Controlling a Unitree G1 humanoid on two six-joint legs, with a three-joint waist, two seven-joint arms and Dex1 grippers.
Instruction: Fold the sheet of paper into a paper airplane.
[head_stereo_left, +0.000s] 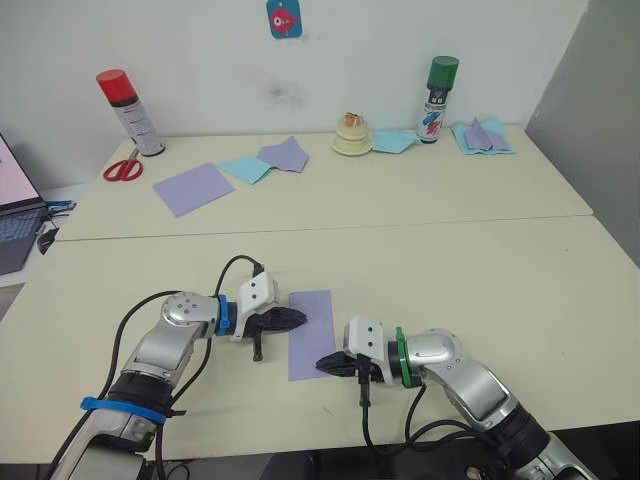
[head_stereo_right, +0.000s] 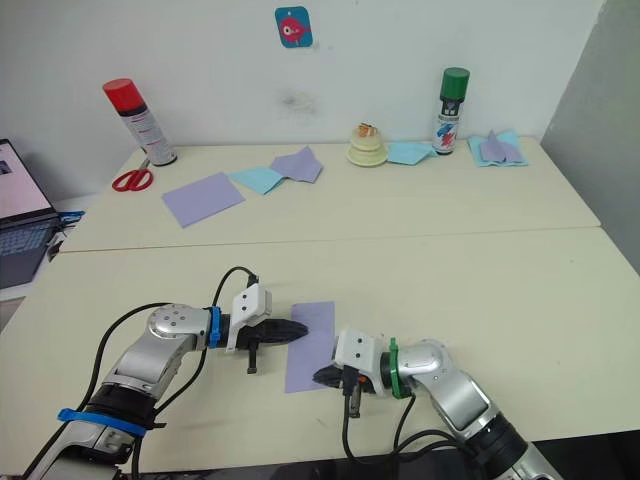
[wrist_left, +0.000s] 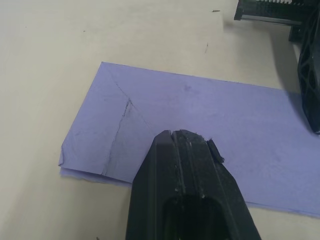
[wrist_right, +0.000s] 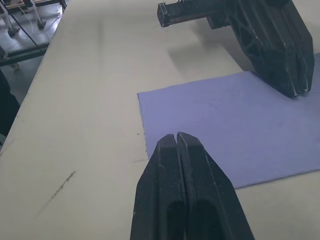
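The left gripper (head_stereo_left: 297, 318) has its jaws pressed together, tips resting on the left long edge of the sheet (head_stereo_left: 311, 333). The right gripper (head_stereo_left: 326, 364) also has its jaws pressed together, holding nothing, its tips at the sheet's right edge near the close end.

The sheet lies flat on the near table (head_stereo_left: 480, 300), folded into a narrow strip. Its long axis runs away from the robot, tilted slightly right at the far end. Both ends are square, with no point. The left wrist view shows diagonal creases at one corner and a second layer peeking out under the edge.

Well apart, on the far table (head_stereo_left: 420, 195): scissors (head_stereo_left: 123, 168), a red-capped can (head_stereo_left: 130, 112), a lavender square (head_stereo_left: 193, 188), light-blue paper (head_stereo_left: 244, 169) under a lavender piece (head_stereo_left: 284, 154), a cream holder (head_stereo_left: 352, 134), a green-capped can (head_stereo_left: 438, 100), more folded paper (head_stereo_left: 484, 136). A laptop (head_stereo_left: 17, 215) sits at the left.
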